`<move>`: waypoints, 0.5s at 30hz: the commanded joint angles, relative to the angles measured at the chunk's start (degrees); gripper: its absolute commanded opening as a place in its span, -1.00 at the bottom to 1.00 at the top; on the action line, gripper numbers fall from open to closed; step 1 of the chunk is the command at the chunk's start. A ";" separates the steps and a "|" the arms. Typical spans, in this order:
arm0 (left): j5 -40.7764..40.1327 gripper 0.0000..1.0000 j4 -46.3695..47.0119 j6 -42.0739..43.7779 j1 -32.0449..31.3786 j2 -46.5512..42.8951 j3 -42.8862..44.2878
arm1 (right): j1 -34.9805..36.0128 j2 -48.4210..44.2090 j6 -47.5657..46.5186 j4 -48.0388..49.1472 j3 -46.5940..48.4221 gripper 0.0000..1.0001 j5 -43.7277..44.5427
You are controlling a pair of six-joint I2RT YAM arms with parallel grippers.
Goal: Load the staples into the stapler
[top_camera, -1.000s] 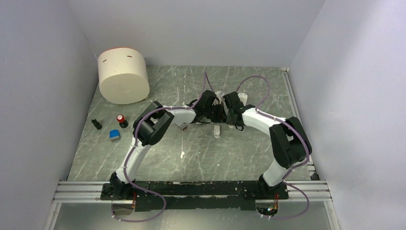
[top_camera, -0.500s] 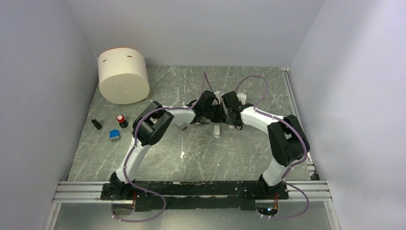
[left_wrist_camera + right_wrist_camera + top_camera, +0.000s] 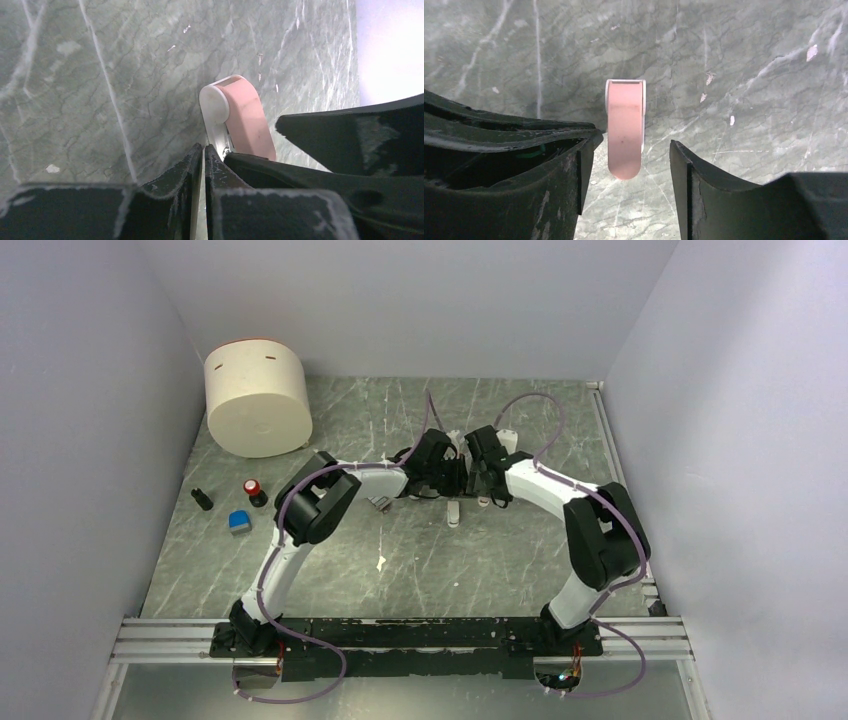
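From above, the slim white stapler (image 3: 453,512) lies on the table just in front of both grippers, which meet tip to tip. My left gripper (image 3: 446,480) (image 3: 204,147) has its jaws pressed almost together; I cannot make out anything held in the thin slit between them. Just beyond its tips a pink stubby piece (image 3: 247,122) with a white round end lies on the table, a bit of metal showing at its near end. My right gripper (image 3: 476,483) (image 3: 633,140) stands open, with the pink piece (image 3: 625,132) between its fingers and untouched. A small dark grey block, probably the staples (image 3: 378,503), lies left of the grippers.
A cream cylinder (image 3: 258,400) stands at the back left. Near the left wall lie a small black piece (image 3: 203,499), a red-capped piece (image 3: 253,487) and a blue piece (image 3: 238,522). Grey walls close in on three sides.
My right gripper's jaws have opened wide off the pink piece. The left jaws have parted by a hair. Both arms have stayed nearly where they were.
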 commanded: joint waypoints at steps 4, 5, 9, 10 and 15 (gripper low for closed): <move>-5.37 -0.69 -4.99 2.95 -0.19 -3.75 -0.64 | -0.18 -7.12 -0.12 -0.80 1.64 0.28 1.54; -6.16 -0.67 -5.55 3.46 -0.20 -4.46 -0.47 | -0.18 -8.31 -0.14 -0.82 1.47 0.29 1.60; -10.57 -0.55 -9.00 6.69 -0.18 -8.90 0.40 | -0.18 -14.62 -0.10 -0.59 -0.66 0.39 2.50; -12.12 -0.50 -9.76 8.03 -0.22 -10.44 0.44 | -0.19 -16.43 -0.42 -0.46 -1.27 0.47 2.73; -22.43 -0.17 -13.68 12.27 -0.23 -21.66 -4.12 | -0.26 -24.20 -1.54 -3.52 -2.60 0.83 2.72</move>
